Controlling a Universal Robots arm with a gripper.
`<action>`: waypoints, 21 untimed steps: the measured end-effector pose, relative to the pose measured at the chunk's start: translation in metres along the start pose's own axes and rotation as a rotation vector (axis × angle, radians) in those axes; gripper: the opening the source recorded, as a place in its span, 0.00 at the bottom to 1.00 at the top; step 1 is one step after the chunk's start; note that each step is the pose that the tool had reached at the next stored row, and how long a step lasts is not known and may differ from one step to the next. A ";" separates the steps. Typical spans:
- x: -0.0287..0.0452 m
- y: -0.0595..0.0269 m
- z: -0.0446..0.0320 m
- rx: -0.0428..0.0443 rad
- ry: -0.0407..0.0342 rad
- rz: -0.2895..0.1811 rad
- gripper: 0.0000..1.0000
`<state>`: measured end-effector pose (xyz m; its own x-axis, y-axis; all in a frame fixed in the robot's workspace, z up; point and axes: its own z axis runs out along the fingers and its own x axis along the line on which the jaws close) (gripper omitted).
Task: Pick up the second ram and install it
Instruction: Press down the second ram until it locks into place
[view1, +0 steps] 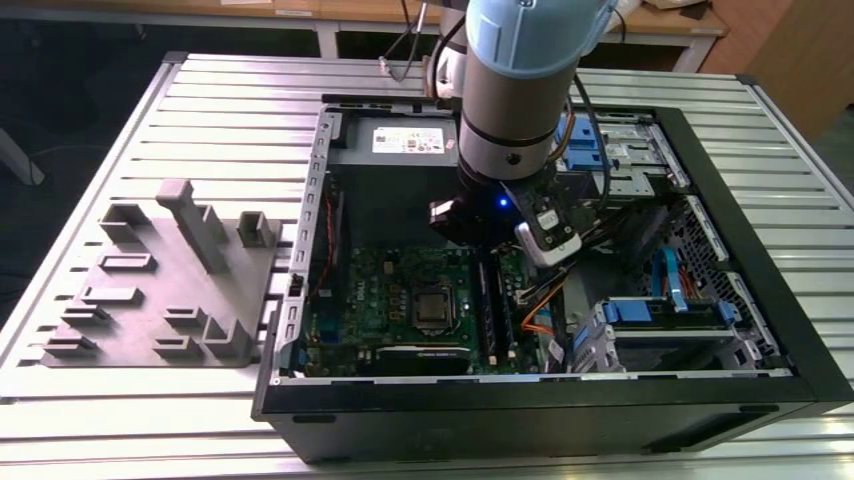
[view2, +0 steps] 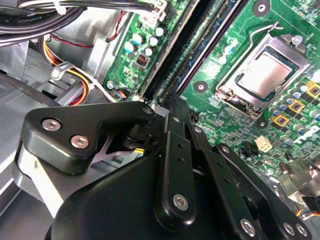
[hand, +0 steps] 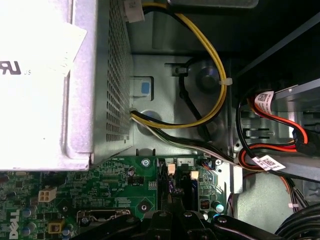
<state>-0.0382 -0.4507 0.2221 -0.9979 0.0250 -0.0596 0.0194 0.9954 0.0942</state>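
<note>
My gripper (view1: 498, 250) hangs inside the open computer case over the far end of the black memory sockets (view2: 165, 60). In both wrist views its black fingers (view2: 172, 130) stand pressed together, their tips at the sockets' end. The second ram (view2: 197, 45), a thin dark-green stick, runs along the sockets away from the fingertips. It appears edge-on as a thin dark line (hand: 170, 187) rising from between the fingers. In the exterior view it lies as a dark strip (view1: 489, 305) on the green motherboard (view1: 387, 290).
The processor socket (view2: 265, 75) sits beside the memory sockets. A grey power supply (hand: 45, 100) and yellow and red cables (hand: 220, 80) crowd the case's far end. Blue drive cages (view1: 667, 320) fill the exterior view's right. A grey parts fixture (view1: 160, 290) stands outside the case.
</note>
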 end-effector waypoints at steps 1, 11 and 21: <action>0.0000 0.0000 0.0004 -0.0003 -0.0001 0.000 0.07; 0.0001 -0.0001 0.0015 0.0000 0.0000 0.000 0.07; 0.0002 -0.0004 0.0032 0.0006 0.0001 0.000 0.07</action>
<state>-0.0382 -0.4508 0.2189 -0.9979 0.0250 -0.0594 0.0193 0.9954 0.0936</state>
